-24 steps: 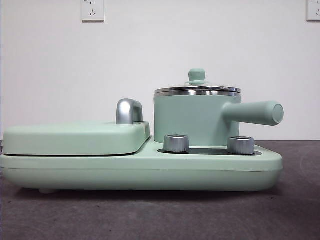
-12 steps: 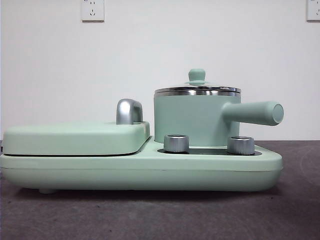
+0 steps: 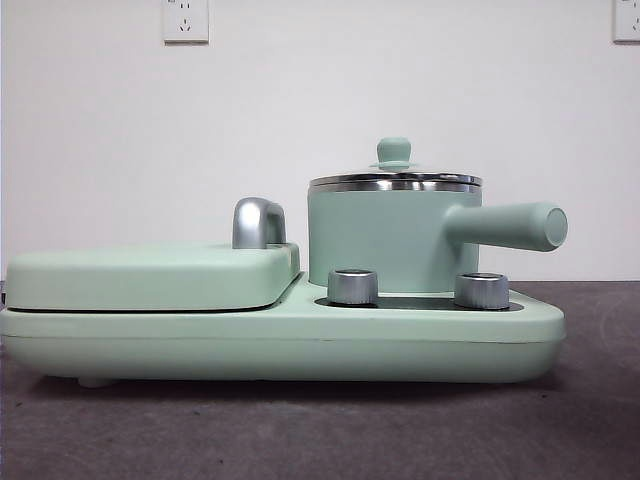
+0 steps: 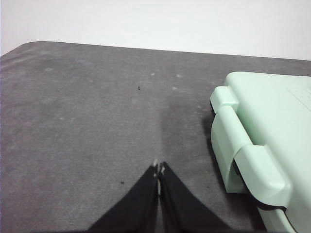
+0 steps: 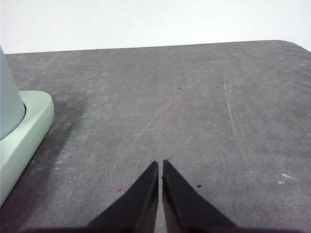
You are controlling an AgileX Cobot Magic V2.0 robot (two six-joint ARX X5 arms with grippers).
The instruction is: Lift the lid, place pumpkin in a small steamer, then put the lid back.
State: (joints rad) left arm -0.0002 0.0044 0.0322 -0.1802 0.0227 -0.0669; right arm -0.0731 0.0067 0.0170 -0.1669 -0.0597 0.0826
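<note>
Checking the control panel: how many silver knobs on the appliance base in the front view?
2. One silver knob sits below the small steamer's left side, the other silver knob under its side handle. Both are on the appliance base; its far side is hidden.

A wide mint-green appliance base [image 3: 280, 345] is seen across the lower frame — two silver knobs [image 3: 353, 286] at centre-right, a flat griddle cover [image 3: 150, 275] at left, wall sockets [image 3: 185, 20] above.

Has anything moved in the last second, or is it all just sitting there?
Nothing has visibly changed. The lid still sits on the small steamer, which stands on the appliance base, and no arm has entered the front view. Both grippers, left and right, hang shut over bare table.
</note>
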